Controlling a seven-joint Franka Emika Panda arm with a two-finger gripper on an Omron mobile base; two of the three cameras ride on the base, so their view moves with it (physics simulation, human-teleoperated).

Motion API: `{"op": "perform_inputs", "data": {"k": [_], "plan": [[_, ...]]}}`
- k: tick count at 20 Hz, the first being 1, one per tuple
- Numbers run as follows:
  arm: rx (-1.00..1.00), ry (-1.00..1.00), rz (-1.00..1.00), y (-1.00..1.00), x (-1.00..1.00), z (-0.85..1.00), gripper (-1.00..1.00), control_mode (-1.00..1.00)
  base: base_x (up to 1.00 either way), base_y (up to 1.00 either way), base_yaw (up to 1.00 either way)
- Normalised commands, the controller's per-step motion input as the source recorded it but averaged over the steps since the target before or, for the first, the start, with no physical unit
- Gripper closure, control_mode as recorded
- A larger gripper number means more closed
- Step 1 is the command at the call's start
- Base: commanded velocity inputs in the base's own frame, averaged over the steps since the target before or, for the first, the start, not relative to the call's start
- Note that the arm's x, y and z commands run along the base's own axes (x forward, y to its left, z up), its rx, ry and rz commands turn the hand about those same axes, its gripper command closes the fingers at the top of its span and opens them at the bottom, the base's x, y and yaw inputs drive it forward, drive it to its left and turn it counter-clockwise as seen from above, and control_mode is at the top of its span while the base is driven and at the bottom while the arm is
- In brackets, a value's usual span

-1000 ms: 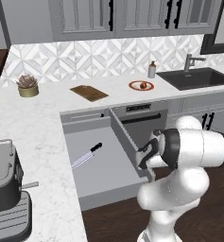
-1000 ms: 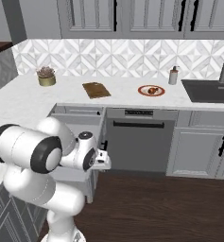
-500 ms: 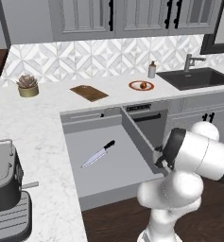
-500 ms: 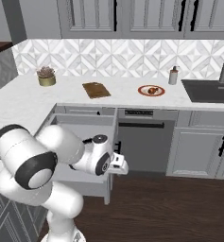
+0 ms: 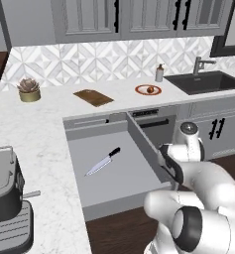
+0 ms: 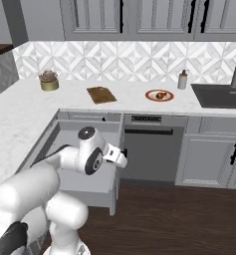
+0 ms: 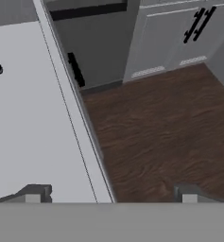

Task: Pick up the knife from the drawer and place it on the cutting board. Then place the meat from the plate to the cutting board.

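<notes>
Now the drawer (image 5: 114, 163) stands further out than before, knife (image 5: 103, 161) inside; pincer (image 7: 108, 194) apart, empty.

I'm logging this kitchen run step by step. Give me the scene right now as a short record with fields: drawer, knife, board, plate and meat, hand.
drawer: pulled open, grey, below the counter corner
knife: lying flat on the drawer floor, black handle toward the front, blade tip toward the back
cutting board: on the counter by the tiled wall, nothing on it
plate: on the counter right of the board, apart from it
meat: on the plate
hand: open, over the drawer's front panel edge, holding nothing
task state: knife not yet picked up
</notes>
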Motion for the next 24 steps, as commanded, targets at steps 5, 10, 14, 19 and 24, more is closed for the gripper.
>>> {"op": "perform_inputs", "data": {"k": [5, 10, 14, 19, 24], "plan": [[0.12, -0.13, -0.22, 0.79, 0.0, 1.0, -1.0, -1.0, 0.0, 0.0, 0.0], [0.22, -0.01, -0.23, 1.0, 0.07, 0.75, -1.0, -1.0, 0.0, 0.0, 0.0], [0.31, 0.25, -0.11, 0.68, 0.58, 0.24, -1.0, -1.0, 0.0, 0.0, 0.0], [0.06, 0.17, 0.01, 0.0, 0.36, -0.11, -1.0, -1.0, 0.0, 0.0, 0.0], [0.0, 0.04, 0.0, 0.09, 0.24, -0.07, -1.0, -1.0, 0.0, 0.0, 0.0]]}}
